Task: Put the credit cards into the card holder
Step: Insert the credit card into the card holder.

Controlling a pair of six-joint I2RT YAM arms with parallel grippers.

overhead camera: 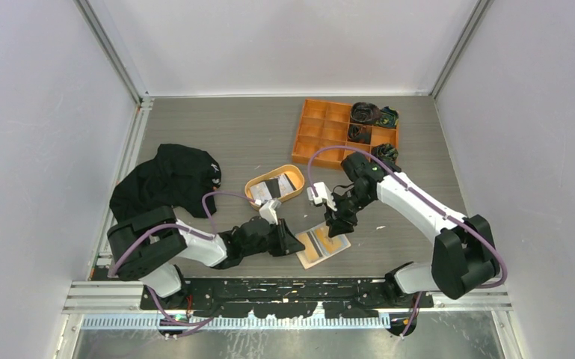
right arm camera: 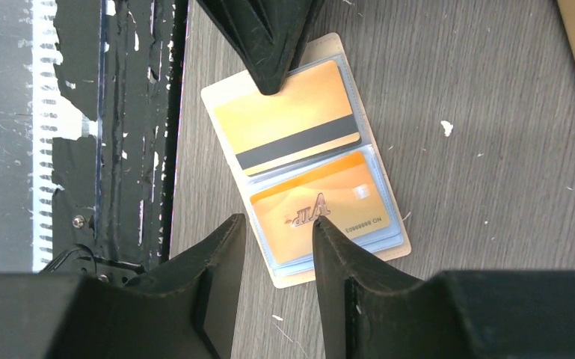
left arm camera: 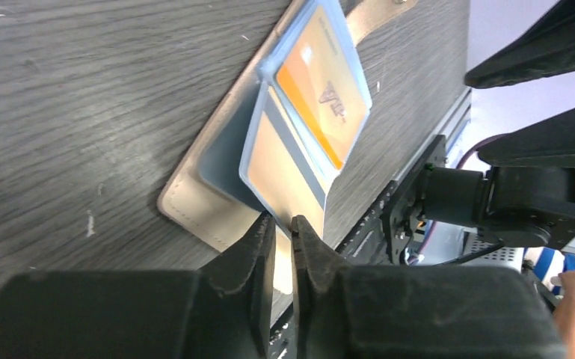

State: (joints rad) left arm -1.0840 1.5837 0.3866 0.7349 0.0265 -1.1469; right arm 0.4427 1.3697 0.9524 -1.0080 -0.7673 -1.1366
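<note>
The card holder [overhead camera: 327, 247] lies open on the table near the front edge, beige cover [left arm camera: 194, 213] down, with clear blue sleeves showing. Two orange cards sit in those sleeves: one with a black stripe [right arm camera: 291, 127] and one with lettering [right arm camera: 321, 206]. My left gripper [left arm camera: 284, 222] is shut on the edge of a raised sleeve leaf, at the holder's left side [overhead camera: 297, 243]. My right gripper [right arm camera: 277, 224] hovers open over the holder's other end [overhead camera: 335, 228], with nothing between its fingers. A light card [overhead camera: 286, 182] and a dark card [overhead camera: 271, 188] lie in the oval tray.
The oval orange-tan tray [overhead camera: 258, 182] stands just behind the holder. An orange compartment box [overhead camera: 321, 127] with dark items is at the back right. A black cloth [overhead camera: 166, 179] lies at the left. The black base rail [right arm camera: 134, 149] runs along the table's near edge.
</note>
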